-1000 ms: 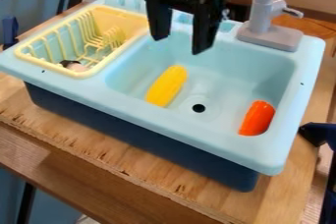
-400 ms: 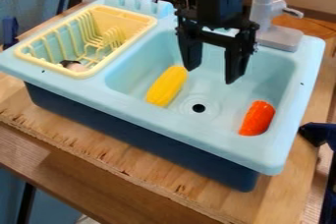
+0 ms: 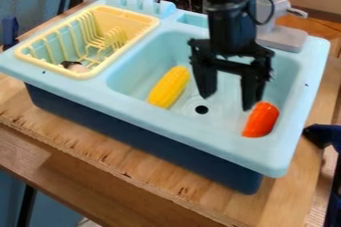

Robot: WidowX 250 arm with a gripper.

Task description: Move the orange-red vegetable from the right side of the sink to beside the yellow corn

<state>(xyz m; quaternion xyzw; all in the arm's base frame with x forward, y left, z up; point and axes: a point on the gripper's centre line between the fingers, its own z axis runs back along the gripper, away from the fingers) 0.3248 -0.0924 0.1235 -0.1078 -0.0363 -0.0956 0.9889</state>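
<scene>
The black gripper [image 3: 228,102] hangs over the light blue sink [image 3: 170,122], open and with nothing between its fingers. Its right finger ends just above and left of an orange-red toy vegetable [image 3: 260,120], which lies at the basin's right side. A yellow toy corn cob [image 3: 169,87] lies at the left of the basin, a short way left of the gripper's left finger. Whether the right finger touches the orange-red piece, I cannot tell.
A yellow dish rack [image 3: 81,74] with a small dark and pale object [image 3: 75,66] in it sits on the sink's left side. The grey faucet [image 3: 279,36] stands behind the basin at the right. Wooden table [image 3: 100,157] surrounds the sink.
From above the back of the basin, the gripper has come right and down in the view, toward the orange-red piece. It stays open. The toy vegetables lie where they were.
</scene>
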